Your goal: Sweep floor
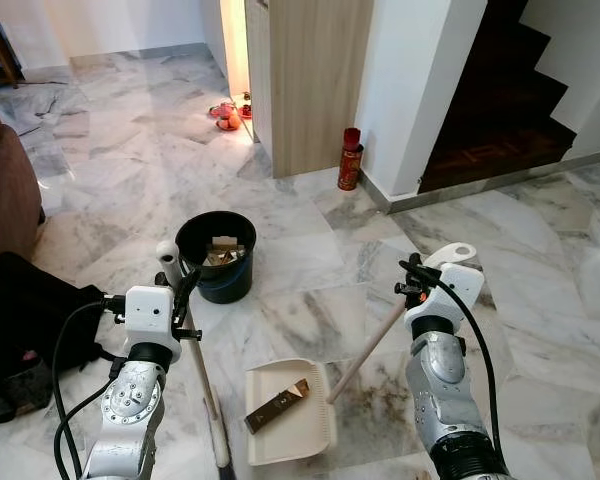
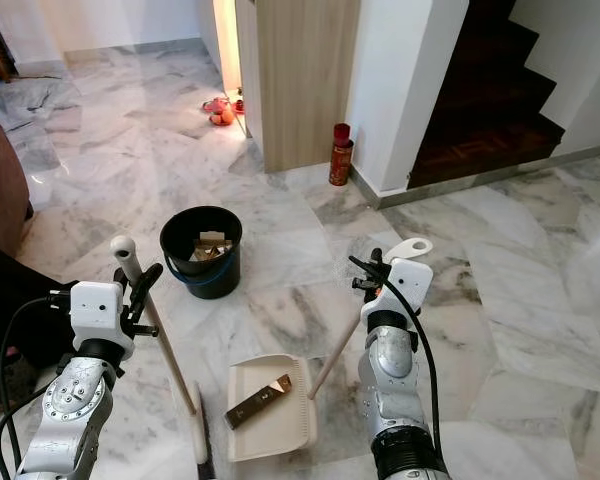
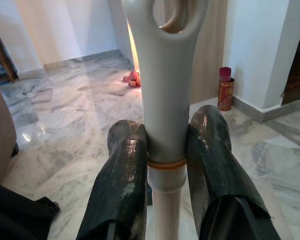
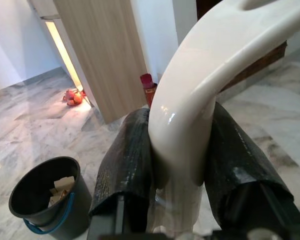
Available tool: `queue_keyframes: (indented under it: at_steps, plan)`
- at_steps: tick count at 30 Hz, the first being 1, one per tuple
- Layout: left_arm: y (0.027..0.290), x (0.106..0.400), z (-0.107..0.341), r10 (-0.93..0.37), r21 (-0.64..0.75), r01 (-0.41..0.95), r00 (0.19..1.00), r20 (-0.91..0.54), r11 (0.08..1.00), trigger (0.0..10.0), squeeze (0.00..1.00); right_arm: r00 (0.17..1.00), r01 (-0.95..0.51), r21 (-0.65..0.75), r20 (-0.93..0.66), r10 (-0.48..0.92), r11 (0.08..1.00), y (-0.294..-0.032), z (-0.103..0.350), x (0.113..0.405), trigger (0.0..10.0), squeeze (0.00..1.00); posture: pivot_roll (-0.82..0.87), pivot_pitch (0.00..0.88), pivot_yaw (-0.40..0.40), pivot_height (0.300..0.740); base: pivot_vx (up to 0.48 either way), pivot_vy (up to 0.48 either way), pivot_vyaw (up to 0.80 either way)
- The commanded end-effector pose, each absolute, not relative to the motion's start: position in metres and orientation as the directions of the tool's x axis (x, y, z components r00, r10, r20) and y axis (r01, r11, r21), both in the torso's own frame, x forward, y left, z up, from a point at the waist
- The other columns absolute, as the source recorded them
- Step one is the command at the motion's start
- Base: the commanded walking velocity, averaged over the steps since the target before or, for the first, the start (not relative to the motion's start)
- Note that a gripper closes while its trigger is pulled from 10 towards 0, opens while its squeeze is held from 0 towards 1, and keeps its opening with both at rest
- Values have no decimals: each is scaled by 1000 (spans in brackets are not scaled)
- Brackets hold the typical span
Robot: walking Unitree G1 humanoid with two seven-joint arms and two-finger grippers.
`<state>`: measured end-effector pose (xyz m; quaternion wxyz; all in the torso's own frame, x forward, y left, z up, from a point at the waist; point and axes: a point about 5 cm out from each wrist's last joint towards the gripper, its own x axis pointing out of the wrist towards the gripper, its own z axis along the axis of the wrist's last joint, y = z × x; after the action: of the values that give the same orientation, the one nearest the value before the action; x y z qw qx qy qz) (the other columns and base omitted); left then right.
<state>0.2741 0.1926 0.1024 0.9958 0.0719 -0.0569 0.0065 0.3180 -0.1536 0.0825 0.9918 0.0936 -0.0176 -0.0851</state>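
In the head views, the left gripper (image 1: 180, 285) holds the broom (image 1: 202, 375) upright on the left, while the right gripper (image 1: 412, 278) holds the dustpan (image 1: 288, 412), resting on the floor (image 1: 310, 300) near a black bucket (image 1: 216, 256). The left wrist view shows both fingers (image 3: 121, 185) pinching the broom's handle. The right wrist view shows fingers (image 4: 127, 165) clamped on the dustpan's handle.

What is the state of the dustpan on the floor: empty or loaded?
Loaded. The cream dustpan rests flat on the marble floor with a brown piece of rubbish lying inside it.
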Motion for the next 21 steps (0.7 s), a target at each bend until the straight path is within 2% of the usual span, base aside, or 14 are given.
queue_keyframes:
  at_steps: [1,3,4,6,14,21]
  plan:
    - [193,274,117,3,121,-26,983,182,992,10000,0,984,157,214,43,-170,964,-152,91,323,10000,0,165,31,-14,740,0,0,0]
    - [190,275,121,-4,22,0,981,195,1000,10000,0,985,155,210,43,-167,965,-152,91,323,10000,0,162,40,-16,740,0,0,0]
    - [190,275,121,-4,22,0,981,195,1000,10000,0,985,155,210,43,-167,965,-152,91,323,10000,0,162,40,-16,740,0,0,0]
    - [185,278,128,-47,-133,72,982,182,988,10000,0,985,153,209,41,-165,966,-154,91,323,10000,0,163,44,-18,740,0,0,0]
    - [183,281,134,-57,-162,91,978,199,983,10000,0,987,148,209,35,-158,967,-154,90,323,10000,0,165,43,-20,740,0,0,0]
    - [190,278,137,-25,-61,38,979,201,997,10000,0,988,139,212,33,-149,967,-152,91,325,10000,0,165,45,-22,740,0,0,0]
